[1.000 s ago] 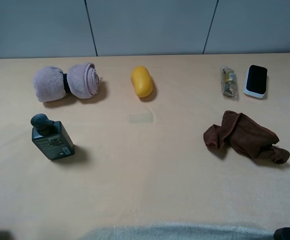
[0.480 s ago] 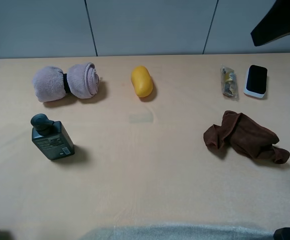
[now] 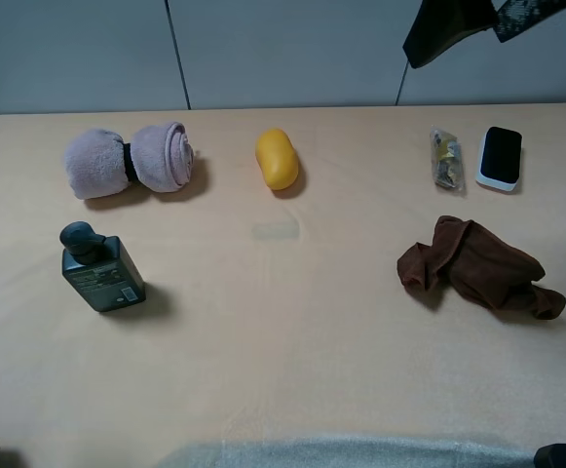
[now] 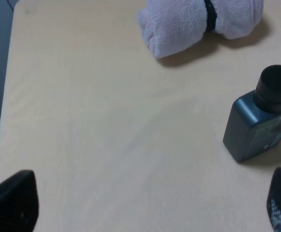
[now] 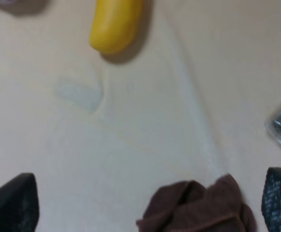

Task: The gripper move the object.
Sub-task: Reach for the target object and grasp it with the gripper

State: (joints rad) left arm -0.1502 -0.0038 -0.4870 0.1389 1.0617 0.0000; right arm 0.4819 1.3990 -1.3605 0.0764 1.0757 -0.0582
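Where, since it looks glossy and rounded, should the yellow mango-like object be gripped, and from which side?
Across its narrow middle, from straight above. The yellow mango-like object lies flat, its long axis running roughly front to back, so jaws closing on its two long sides would probably span its shortest width.

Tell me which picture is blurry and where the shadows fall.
Exterior high view: sharp, soft even light, short shadows to the right of the bottle and the yellow fruit; the arm at the top is a dark silhouette. Left wrist view: slightly soft, no glare. Right wrist view: blurriest, the fruit and brown cloth have smeared edges.
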